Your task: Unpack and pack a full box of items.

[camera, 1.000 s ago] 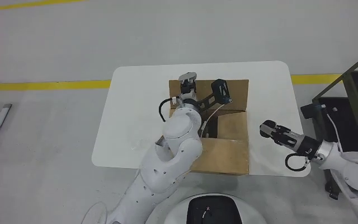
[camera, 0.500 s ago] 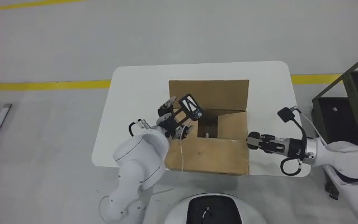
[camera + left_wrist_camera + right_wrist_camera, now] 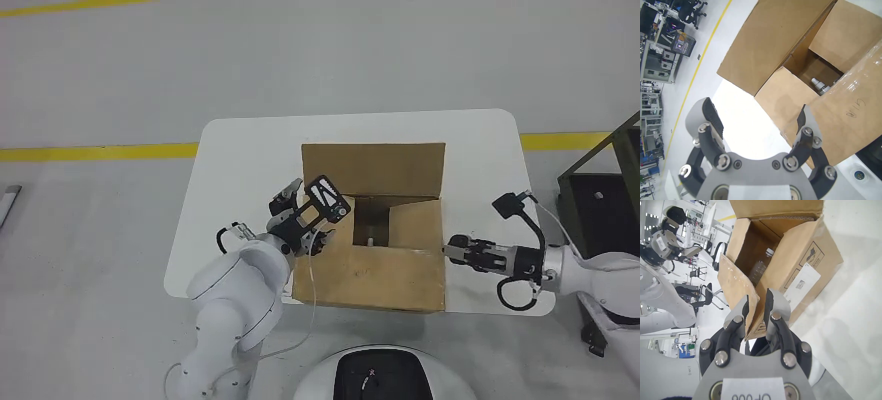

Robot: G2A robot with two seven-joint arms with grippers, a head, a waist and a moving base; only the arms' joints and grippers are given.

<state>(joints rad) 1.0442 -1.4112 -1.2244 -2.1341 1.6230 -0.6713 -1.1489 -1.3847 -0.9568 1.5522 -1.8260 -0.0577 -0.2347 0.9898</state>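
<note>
Your right end effector [image 3: 758, 298] opens around the near flap [image 3: 385, 275] of the brown cardboard box [image 3: 375, 170] on the white tabletop [image 3: 240, 180]; your left end effector [image 3: 756, 111] gapes wide beside it. Light cardboard likely bends: grip near the fold.

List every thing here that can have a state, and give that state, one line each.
cardboard box: open at the top.
near flap: folded inward, between the right gripper's fingers at one corner.
bottle: capped, inside the cardboard box.
left gripper: open, empty, beside the cardboard box.
right gripper: partly open around the near flap.
</note>
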